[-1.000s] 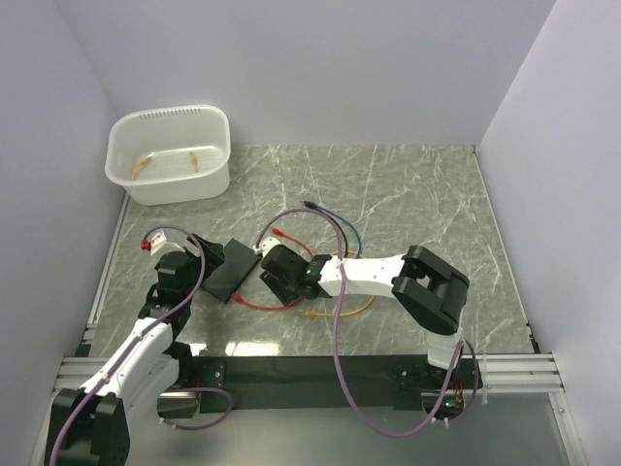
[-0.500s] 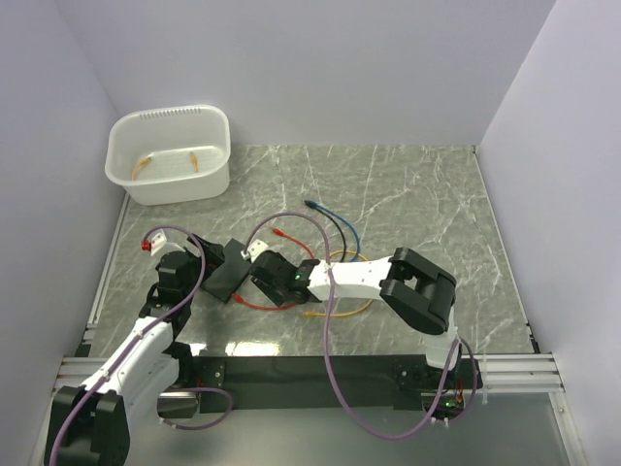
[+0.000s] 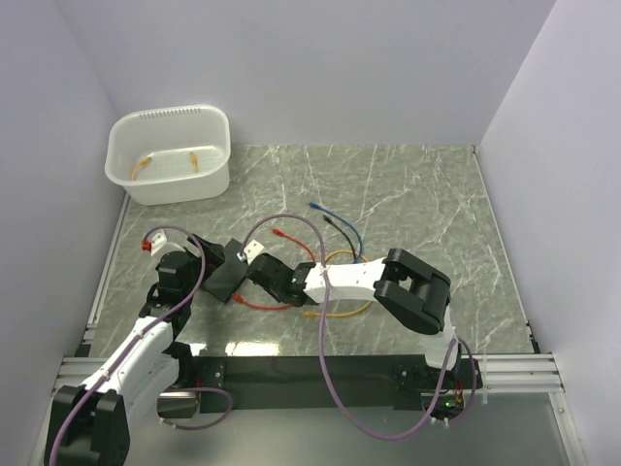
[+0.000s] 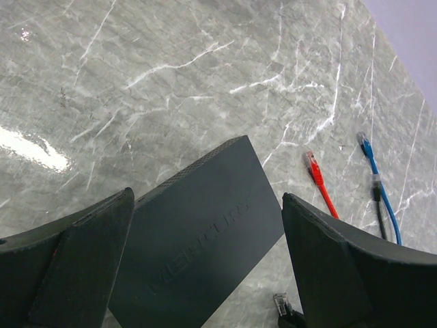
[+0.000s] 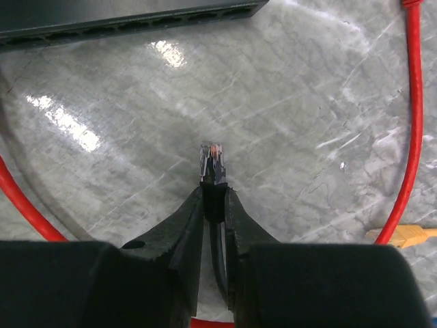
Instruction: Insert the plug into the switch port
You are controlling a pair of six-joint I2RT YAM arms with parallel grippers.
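Note:
The switch [image 3: 223, 279] is a flat black box lying left of centre; it also shows in the left wrist view [image 4: 198, 253]. My left gripper [image 3: 213, 258] is open, with its fingers above the switch [image 4: 207, 197]. My right gripper [image 3: 256, 281] is shut on a black cable just behind its clear plug [image 5: 212, 162]. The plug is held low over the table and points at the switch's socket edge [image 5: 130, 19], a short gap away. The plug tip also shows in the left wrist view [image 4: 280, 303], beside the switch.
A red cable [image 3: 262, 303], a yellow cable [image 3: 340, 311] and a blue cable [image 3: 335, 216] lie loose around the right gripper. A red plug [image 4: 313, 167] and a blue plug [image 4: 365, 145] lie beyond the switch. A white tub [image 3: 170, 155] stands at the back left.
My right gripper has moved left, closer to the switch's socket edge, and has just shut on the plug's cable. The loose cables behind it have shifted slightly. The left arm has not moved.

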